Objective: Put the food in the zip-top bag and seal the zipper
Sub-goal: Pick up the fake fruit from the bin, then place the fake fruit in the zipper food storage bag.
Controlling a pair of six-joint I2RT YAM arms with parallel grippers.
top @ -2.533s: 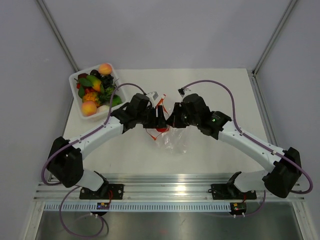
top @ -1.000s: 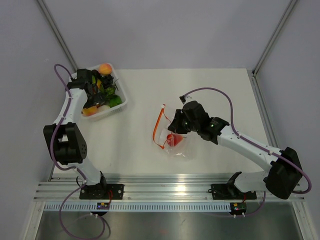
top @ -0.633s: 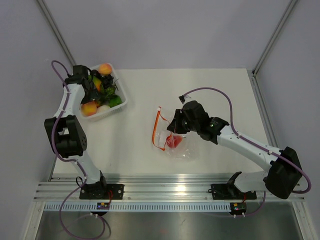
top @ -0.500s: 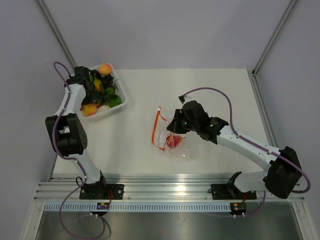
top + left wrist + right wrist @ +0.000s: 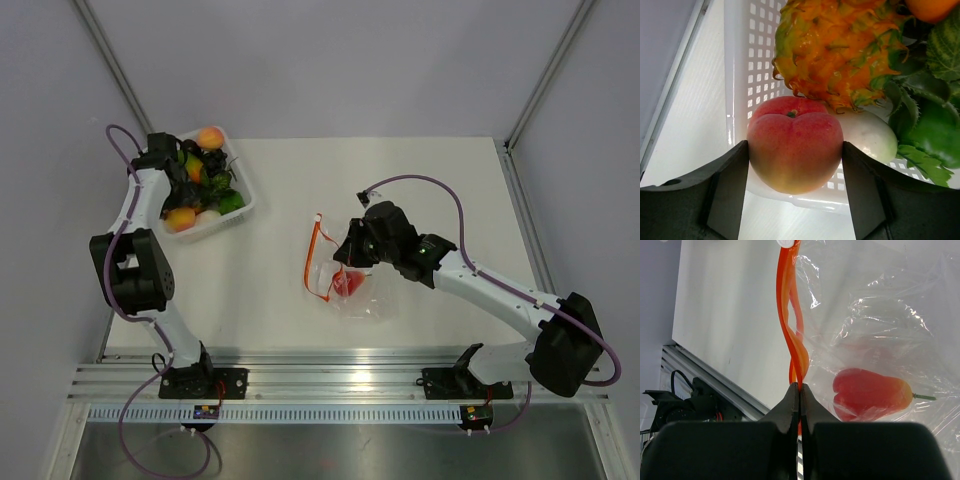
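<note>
An orange-yellow peach [image 5: 795, 150] lies at the near end of the white tray [image 5: 752, 60], in front of the orange pineapple [image 5: 835, 50]. My left gripper [image 5: 795, 147] is shut on the peach, one finger against each side; from above it reaches down into the tray [image 5: 180, 203]. The zip-top bag [image 5: 358, 298] lies mid-table with a red fruit [image 5: 870, 392] inside it. My right gripper [image 5: 800, 386] is shut on the orange zipper [image 5: 790, 315] at its near end. The zipper's two strips bow apart, so the mouth gapes.
The tray [image 5: 245, 205] sits at the back left, near the left wall, and holds more fruit: a second peach [image 5: 210, 137], a pale round piece [image 5: 867, 135] and green leaves [image 5: 930, 130]. The metal rail [image 5: 340, 365] runs along the table's front edge.
The left arm has swung from the bag over to the tray, and its jaws have closed in on the peach. The right gripper stays clamped on the zipper, the bag barely shifting.
</note>
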